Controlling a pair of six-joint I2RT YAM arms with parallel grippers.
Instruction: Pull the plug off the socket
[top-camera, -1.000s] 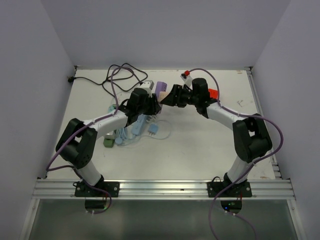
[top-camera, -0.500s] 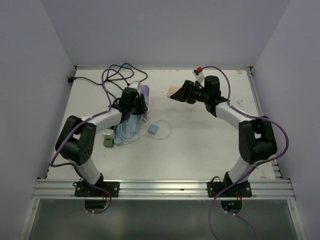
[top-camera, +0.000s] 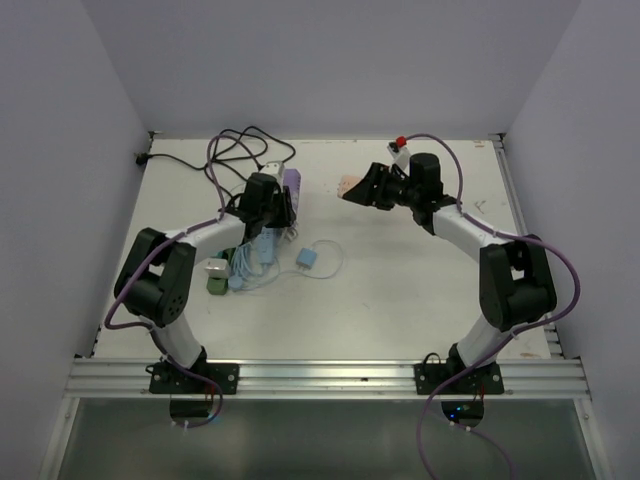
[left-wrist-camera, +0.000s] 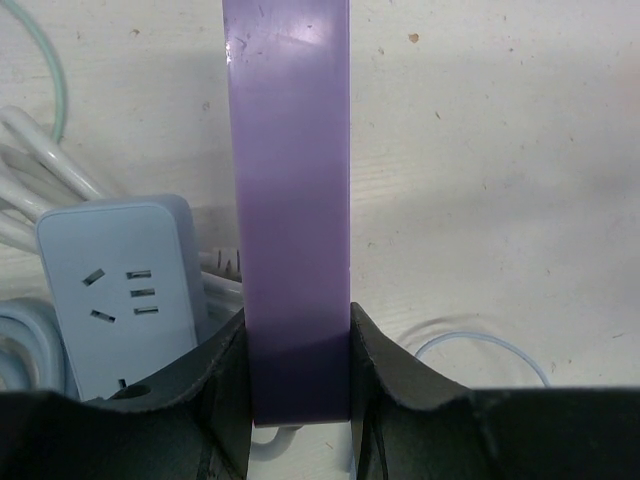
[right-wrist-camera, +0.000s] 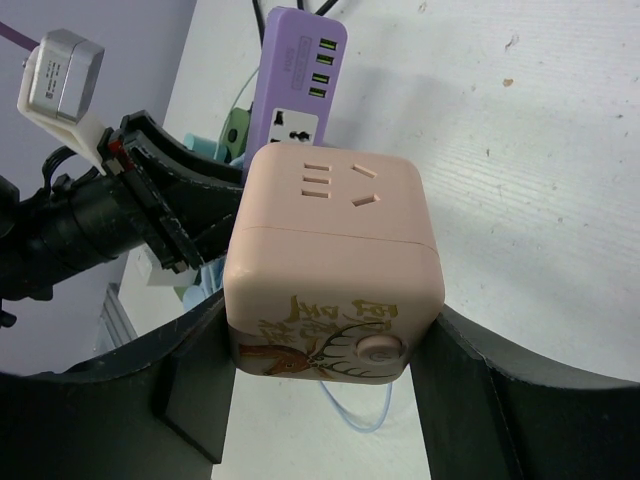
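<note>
**Pink cube plug held apart from the purple socket strip**

At the far left, a black cable (top-camera: 142, 157) starts at the table's back corner and loops across the back of the table (top-camera: 400, 300). Nearer the arms lie a green adapter (top-camera: 217, 286) and a pale blue power strip (left-wrist-camera: 120, 290) among white cords (its outlets face up in the left wrist view).

The left gripper (left-wrist-camera: 297, 345) pinches the purple socket strip (left-wrist-camera: 290, 170) across its narrow sides, with both fingers (left-wrist-camera: 222, 390) pressed flat against it. The strip reaches away from the fingers, just beside the pale blue one. A small blue charger (top-camera: 306, 259) with a thin looped cord lies on the table near the purple strip, toward the arms.

Further right, across a gap of bare table, the right gripper (top-camera: 365, 188) clamps the pink cube plug (right-wrist-camera: 335, 250) with one finger on each side. The cube is apart from the purple strip, and its own outlets face the right wrist camera. The strip's USB ports and one outlet show beyond it.
</note>
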